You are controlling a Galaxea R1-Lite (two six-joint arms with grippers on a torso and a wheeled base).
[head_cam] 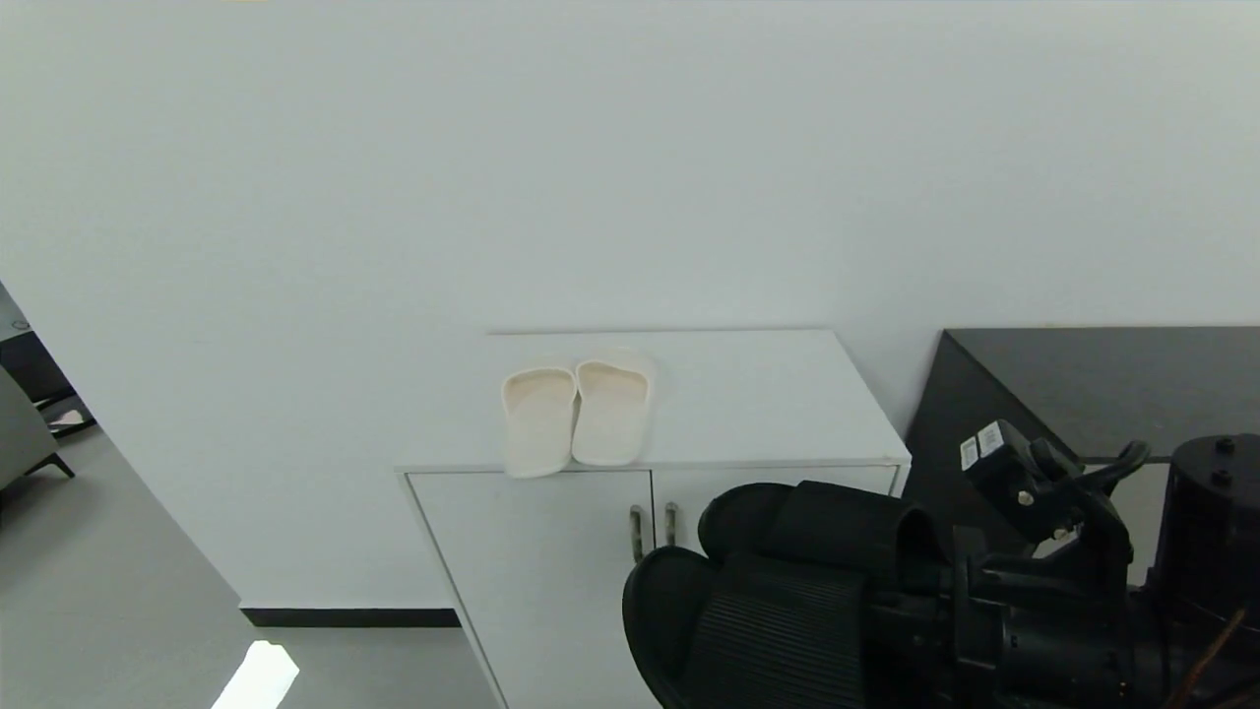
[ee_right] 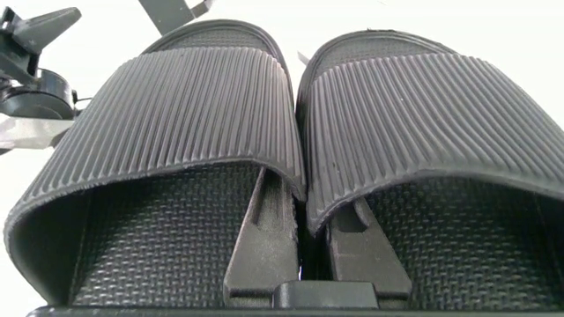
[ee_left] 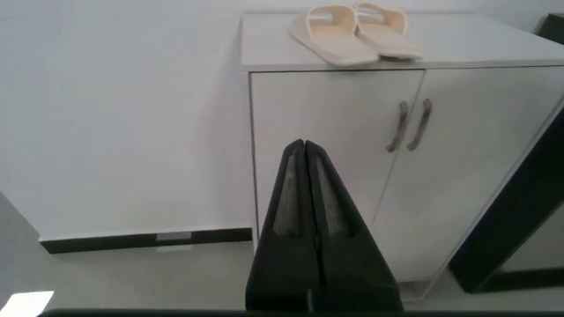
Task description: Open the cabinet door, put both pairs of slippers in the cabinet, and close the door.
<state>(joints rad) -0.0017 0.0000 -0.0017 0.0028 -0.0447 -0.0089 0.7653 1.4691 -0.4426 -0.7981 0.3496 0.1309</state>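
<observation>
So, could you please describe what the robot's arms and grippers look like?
The right arm is matt black, with a small boxy module carrying white labels and a looping black cable. The left gripper has two long dark fingers tapering to a point, with greyer pads. The right gripper has black fingers.

Head high, left wrist lower, both facing cabinet; right wrist against black slippers.

White two-door cabinet has doors shut, metal bar handles at centre open to approach from front-left over grey floor; cream foam slippers take top's left-front, black ribbed rubber slippers screen rt door from head cam, black unit hems rt side.
</observation>
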